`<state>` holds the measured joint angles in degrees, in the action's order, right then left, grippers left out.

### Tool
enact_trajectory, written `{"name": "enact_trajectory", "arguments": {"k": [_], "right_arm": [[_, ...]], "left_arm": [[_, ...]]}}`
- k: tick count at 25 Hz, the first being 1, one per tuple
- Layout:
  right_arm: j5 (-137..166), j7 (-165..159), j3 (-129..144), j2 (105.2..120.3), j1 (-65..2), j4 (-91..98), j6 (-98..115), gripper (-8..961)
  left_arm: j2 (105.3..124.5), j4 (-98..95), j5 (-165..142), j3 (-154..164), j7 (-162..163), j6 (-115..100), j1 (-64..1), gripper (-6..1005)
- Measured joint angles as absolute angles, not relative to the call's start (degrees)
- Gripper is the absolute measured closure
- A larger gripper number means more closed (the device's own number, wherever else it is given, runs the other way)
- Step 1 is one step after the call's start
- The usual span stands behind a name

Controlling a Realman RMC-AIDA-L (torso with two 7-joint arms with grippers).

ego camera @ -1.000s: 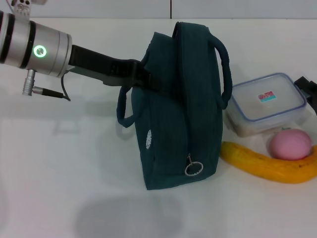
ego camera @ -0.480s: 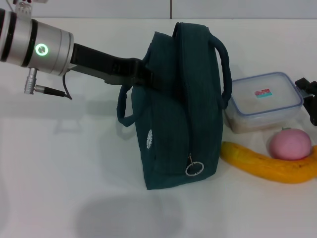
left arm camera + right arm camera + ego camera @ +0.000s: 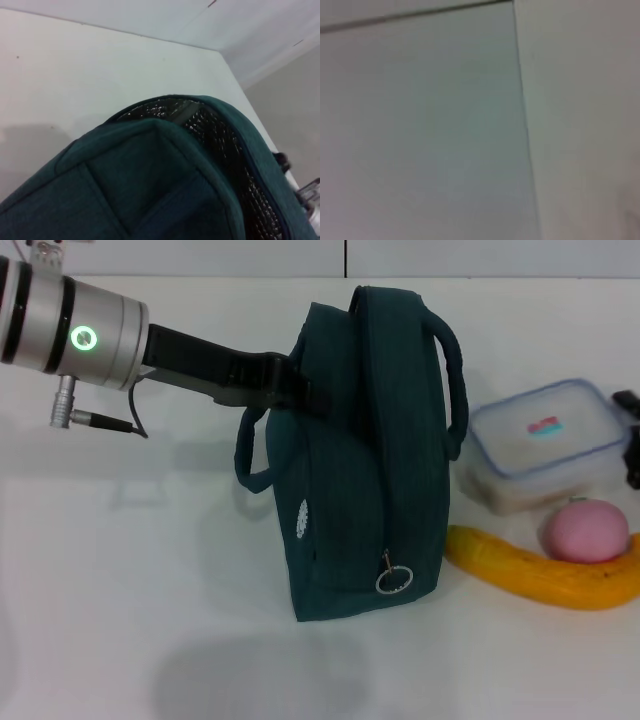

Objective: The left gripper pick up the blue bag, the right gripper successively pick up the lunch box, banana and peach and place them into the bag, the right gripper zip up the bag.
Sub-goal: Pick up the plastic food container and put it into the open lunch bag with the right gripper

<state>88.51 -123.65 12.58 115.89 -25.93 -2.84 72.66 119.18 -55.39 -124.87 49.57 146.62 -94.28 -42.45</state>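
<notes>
— While keeping the blue bag (image 3: 370,460) upright near the middle of the surface, gripped it where?

— At the top rim, on the side facing the surface's left edge. Reached in from that edge with the left gripper (image 3: 292,390), fingers clamped on the fabric by the look of it. Probably did so to steady the bag and stop the mouth sagging shut.

— Already open, then?

— Seemed so. Showed the foil lining (image 3: 220,130) just past the rim in the left wrist view, with the zip parted along the top. Left the ring pull (image 3: 391,581) hanging low at the end toward the near edge, within reach for the closing step.

— Anything packed yet?

— Could not see inside. Found all three items outside, though, toward the surface's right edge: the lunch box (image 3: 545,445) just beside the bag, the peach (image 3: 587,532) in front of it, and the banana (image 3: 540,575) lying closest to the near edge, touching the peach.

— Why start with the lunch box?

— Named first in the task, and sat right against the right gripper (image 3: 632,435), barely in view at the right edge. Had that gripper closed on the box. Looked a little tilted, so possibly being taken up; only a judgement.

— And the right wrist view?

— Gave nothing but blank pale background.
</notes>
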Motion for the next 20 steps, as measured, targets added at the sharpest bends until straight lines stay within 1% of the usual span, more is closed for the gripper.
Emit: {"name": "enact_trajectory", "arguments": {"k": [5, 11, 14, 19, 20], "right_arm": [[80.9, -124.7, 12.6, 115.76, -24.3, -2.8, 80.1, 856], [77.2, -126.9, 12.6, 115.75, -24.2, -2.7, 84.5, 845], [74.1, -127.7, 12.6, 115.82, -25.4, -2.7, 88.4, 839], [70.6, -127.8, 12.5, 115.91, -30.6, -2.8, 94.4, 829], [70.6, -127.8, 12.5, 115.91, -30.6, -2.8, 94.4, 827]], "left_arm": [[119.16, -55.4, -124.7, 49.6, 146.6, -94.2, -42.4, 944], [119.12, -55.4, -124.7, 49.6, 146.6, -94.2, -42.4, 944], [119.10, -55.4, -124.7, 49.6, 146.6, -94.2, -42.8, 944], [119.13, -55.5, -124.7, 49.6, 146.7, -94.1, -43.6, 944], [119.13, -55.6, -124.7, 49.6, 146.7, -94.1, -43.6, 944]]}}
